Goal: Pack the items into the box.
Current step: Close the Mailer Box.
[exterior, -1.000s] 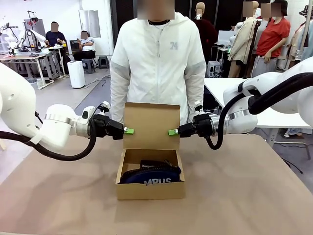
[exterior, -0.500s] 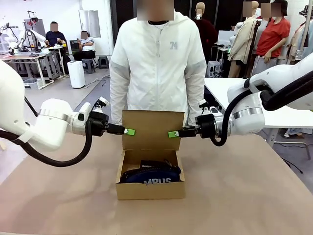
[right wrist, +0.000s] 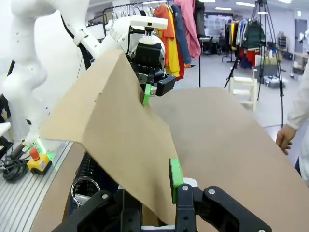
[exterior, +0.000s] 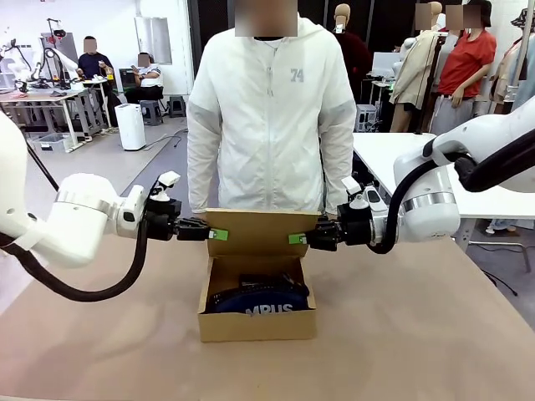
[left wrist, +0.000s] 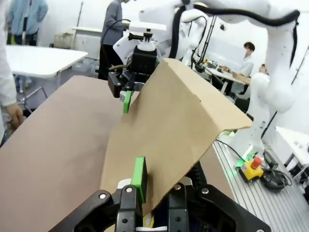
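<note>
The left gripper (exterior: 219, 235) and the right gripper (exterior: 296, 239) each pinched a side edge of the box's flap lid (exterior: 255, 232) between green pads, holding it tilted forward over the open box (exterior: 257, 322). Below and between them, the navy pouch (exterior: 257, 302) lay inside the carton on the brown table (exterior: 418, 334). Just behind the lid stood a person (exterior: 269, 109) in a white jacket.
</note>
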You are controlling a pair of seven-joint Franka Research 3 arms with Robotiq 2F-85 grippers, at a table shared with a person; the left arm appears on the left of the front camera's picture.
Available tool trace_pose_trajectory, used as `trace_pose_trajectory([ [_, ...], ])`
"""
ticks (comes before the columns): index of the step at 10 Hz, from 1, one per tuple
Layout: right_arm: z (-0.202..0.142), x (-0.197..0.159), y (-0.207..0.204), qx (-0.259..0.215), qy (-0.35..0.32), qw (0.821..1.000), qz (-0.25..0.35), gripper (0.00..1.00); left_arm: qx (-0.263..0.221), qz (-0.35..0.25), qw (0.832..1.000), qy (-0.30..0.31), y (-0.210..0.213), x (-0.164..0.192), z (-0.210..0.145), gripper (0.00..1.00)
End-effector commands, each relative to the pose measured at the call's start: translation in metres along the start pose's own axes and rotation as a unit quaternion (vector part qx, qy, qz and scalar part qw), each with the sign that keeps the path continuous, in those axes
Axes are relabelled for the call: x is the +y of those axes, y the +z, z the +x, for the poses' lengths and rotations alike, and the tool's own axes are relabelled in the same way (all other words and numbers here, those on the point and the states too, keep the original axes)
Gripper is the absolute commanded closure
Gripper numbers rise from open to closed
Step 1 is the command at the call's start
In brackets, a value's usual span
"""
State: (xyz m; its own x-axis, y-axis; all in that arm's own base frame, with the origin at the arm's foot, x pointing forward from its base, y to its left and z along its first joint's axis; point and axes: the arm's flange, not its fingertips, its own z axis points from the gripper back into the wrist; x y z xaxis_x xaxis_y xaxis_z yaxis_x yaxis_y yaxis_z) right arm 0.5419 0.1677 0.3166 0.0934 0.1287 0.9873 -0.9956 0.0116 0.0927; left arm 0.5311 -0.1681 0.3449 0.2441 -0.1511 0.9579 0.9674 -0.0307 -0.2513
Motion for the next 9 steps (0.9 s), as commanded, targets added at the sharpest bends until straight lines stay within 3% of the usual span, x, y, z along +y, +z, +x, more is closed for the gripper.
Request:
trace_pose_trajectory([
  [1, -0.003, 0.016, 0.000, -0.017, 0.044, 0.999, -0.014, 0.71, -0.002, -0.005, 0.999, -0.035, 0.001, -0.021, -0.005, 0.77],
  [2, -0.004, 0.021, 0.001, -0.022, 0.059, 0.998, -0.013, 0.71, -0.005, -0.004, 0.999, -0.032, 0.000, -0.022, -0.009, 0.77],
  [3, -0.006, 0.022, 0.001, -0.019, 0.063, 0.998, -0.001, 0.65, -0.011, -0.004, 1.000, -0.022, 0.000, -0.021, -0.012, 0.21],
  [4, -0.006, 0.018, 0.002, -0.021, 0.050, 0.999, 0.008, 0.12, -0.008, -0.004, 1.000, -0.023, 0.001, -0.020, -0.013, 0.00],
  [5, -0.008, 0.018, 0.003, -0.023, 0.046, 0.999, 0.008, 0.00, -0.013, -0.001, 1.000, -0.020, 0.001, -0.020, -0.014, 0.00],
  [9, -0.010, 0.017, 0.012, -0.022, 0.031, 0.999, 0.005, 0.00, 0.013, -0.034, 0.999, -0.031, 0.016, -0.038, -0.013, 0.00],
])
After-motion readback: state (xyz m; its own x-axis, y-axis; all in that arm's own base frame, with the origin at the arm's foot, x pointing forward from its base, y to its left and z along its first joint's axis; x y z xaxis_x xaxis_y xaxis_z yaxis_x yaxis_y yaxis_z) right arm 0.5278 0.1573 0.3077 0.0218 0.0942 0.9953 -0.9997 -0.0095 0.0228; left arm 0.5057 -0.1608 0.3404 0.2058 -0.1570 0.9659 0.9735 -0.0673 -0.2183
